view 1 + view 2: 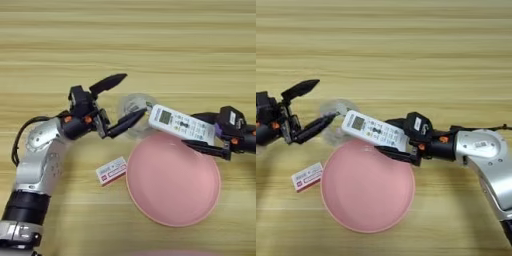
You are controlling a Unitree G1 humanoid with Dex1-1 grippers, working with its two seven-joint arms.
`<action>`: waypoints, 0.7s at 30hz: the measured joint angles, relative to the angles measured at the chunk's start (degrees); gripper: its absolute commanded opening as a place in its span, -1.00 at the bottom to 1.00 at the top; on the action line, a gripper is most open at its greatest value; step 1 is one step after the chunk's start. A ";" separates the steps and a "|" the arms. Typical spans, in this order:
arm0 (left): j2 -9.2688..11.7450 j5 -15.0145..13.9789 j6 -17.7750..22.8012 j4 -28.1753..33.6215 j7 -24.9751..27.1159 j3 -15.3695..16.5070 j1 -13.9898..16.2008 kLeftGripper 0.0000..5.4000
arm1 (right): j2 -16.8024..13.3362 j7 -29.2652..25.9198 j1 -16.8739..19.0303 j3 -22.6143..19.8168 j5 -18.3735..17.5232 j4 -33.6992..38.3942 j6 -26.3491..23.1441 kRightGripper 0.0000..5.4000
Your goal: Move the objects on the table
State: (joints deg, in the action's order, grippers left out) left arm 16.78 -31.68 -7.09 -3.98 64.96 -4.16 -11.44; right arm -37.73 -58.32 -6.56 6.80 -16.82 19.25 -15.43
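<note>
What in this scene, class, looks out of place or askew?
The white remote control is tilted, gripped at one end by the right gripper and jutting over the pink plate's far rim rather than lying flat.

Light wood-grain table [150, 40], horizontal planks

Both head eyes look steeply down, close on the table [150, 30]; views overlap around its middle.

White remote control [374, 131] — screen up, tilted — hangs over the far rim of the round pink plate [368, 186].
</note>
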 measured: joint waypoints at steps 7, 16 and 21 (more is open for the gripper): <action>0.24 -0.14 2.87 3.09 3.29 -2.86 1.00 1.00 | -0.27 -3.80 -0.01 -0.38 -3.85 1.37 2.33 0.07; 0.20 -0.07 4.46 5.69 4.61 -5.27 2.17 1.00 | -0.48 -6.05 -0.01 -0.43 -6.12 2.82 2.38 0.07; 0.24 -0.01 4.52 5.84 5.14 -5.85 2.36 0.98 | -0.53 -6.51 -0.02 -0.39 -6.91 3.53 2.37 0.07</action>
State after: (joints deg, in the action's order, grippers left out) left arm 17.02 -31.69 -2.57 1.86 70.09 -10.00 -9.08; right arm -38.26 -64.84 -6.59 6.41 -23.73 22.78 -13.06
